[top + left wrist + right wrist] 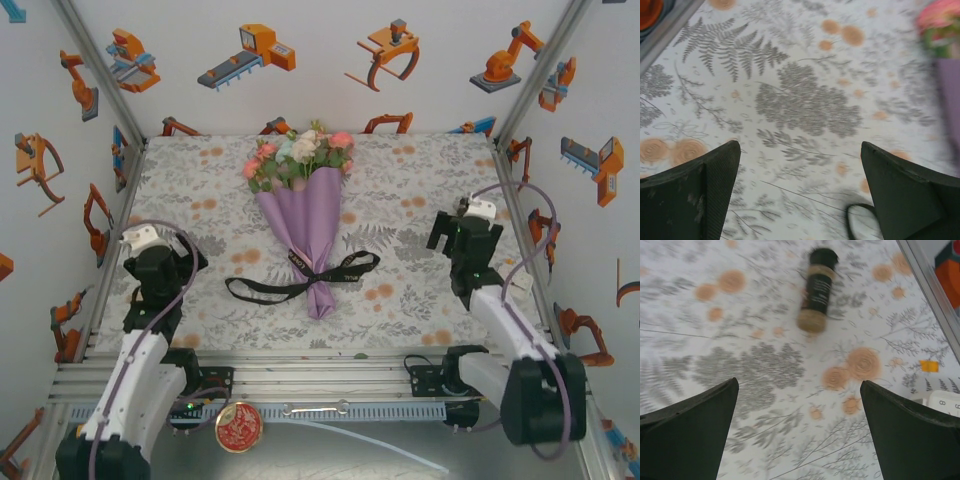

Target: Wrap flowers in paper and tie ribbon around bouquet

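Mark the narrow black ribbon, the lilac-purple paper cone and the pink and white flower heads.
narrow black ribbon (320, 273), top external view, on the knot across the wrap.
lilac-purple paper cone (308, 222), top external view, middle of the wrap.
pink and white flower heads (300, 155), top external view, centre of the bunch.

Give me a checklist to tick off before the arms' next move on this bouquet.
1. The flowers sit in the lilac paper, heads out: ok.
2. The black ribbon crosses the cone's narrow end: ok.
3. The knot is tight: cannot tell.
4. The left gripper is open and holds nothing: ok.
5. The right gripper is open and holds nothing: ok.
6. Both grippers are apart from the bouquet: ok.
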